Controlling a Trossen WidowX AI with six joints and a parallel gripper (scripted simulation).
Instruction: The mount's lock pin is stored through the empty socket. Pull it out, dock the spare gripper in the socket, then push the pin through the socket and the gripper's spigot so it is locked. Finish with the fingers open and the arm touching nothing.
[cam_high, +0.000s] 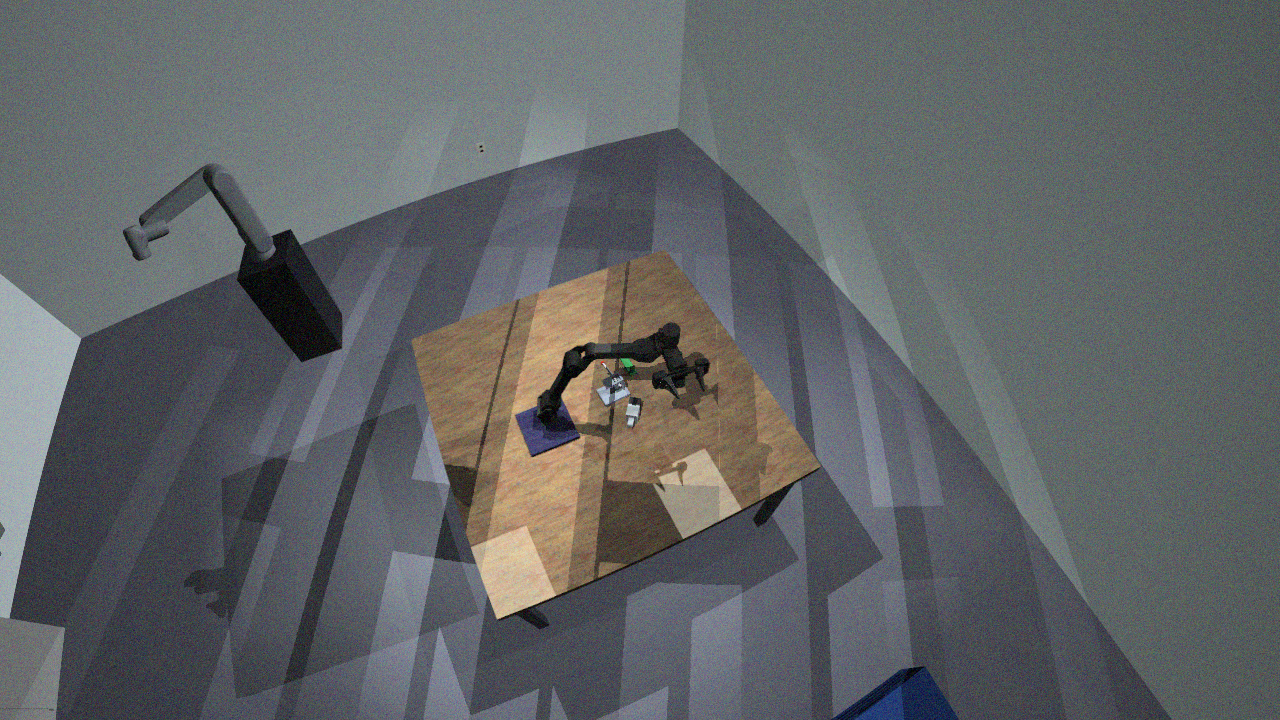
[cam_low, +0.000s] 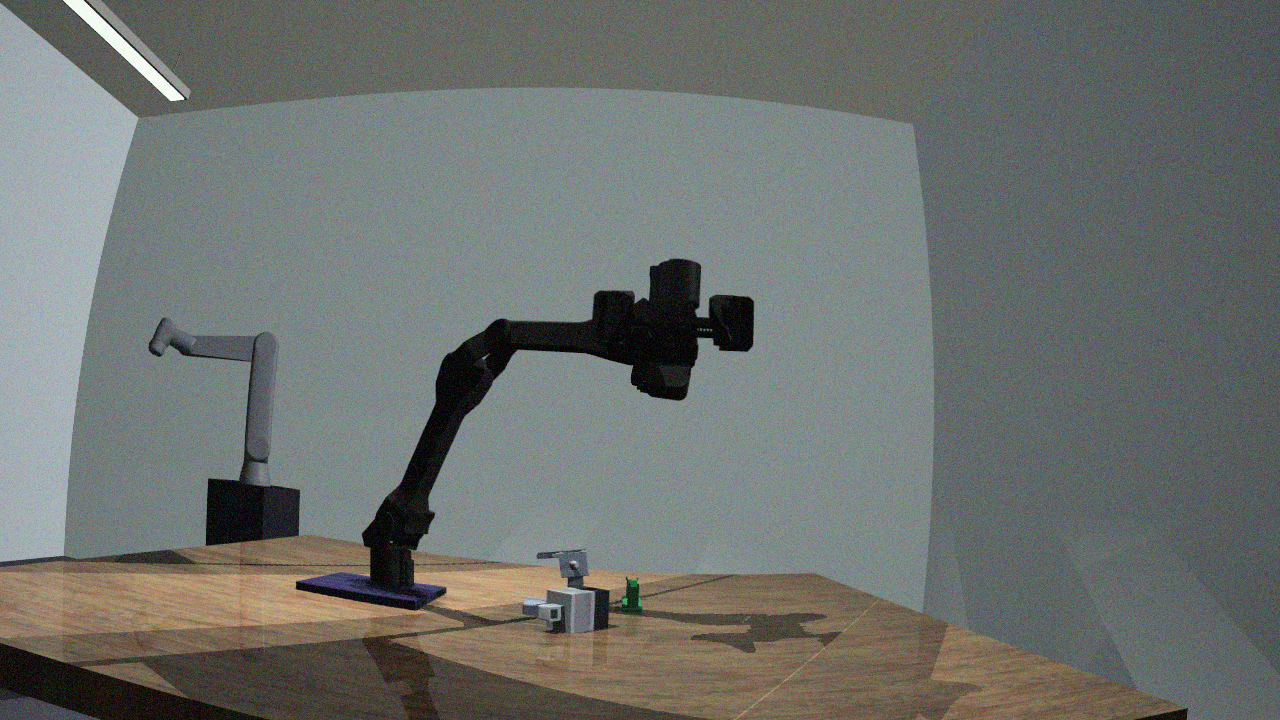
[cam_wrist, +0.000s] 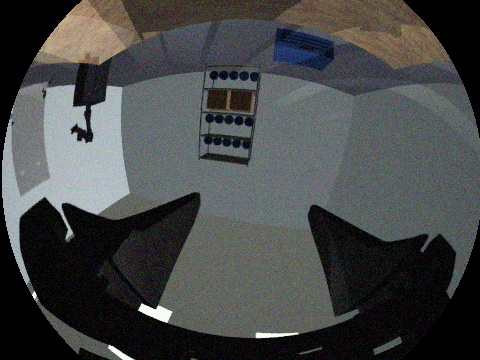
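The mount is a grey bracket on a pale base plate on the table. A small round spot shows on its face in the exterior view; whether this is the lock pin's end is too small to tell. The spare gripper, a pale grey and black block with small jaws, lies on the table beside the mount, apart from the socket. My gripper is open and empty, raised high above the table, level and facing away from the mount.
A small green object stands on the table near the mount. My arm's base is on a dark blue mat. A grey arm on a black pedestal stands away from the table. The wrist view shows a shelf rack and a blue bin.
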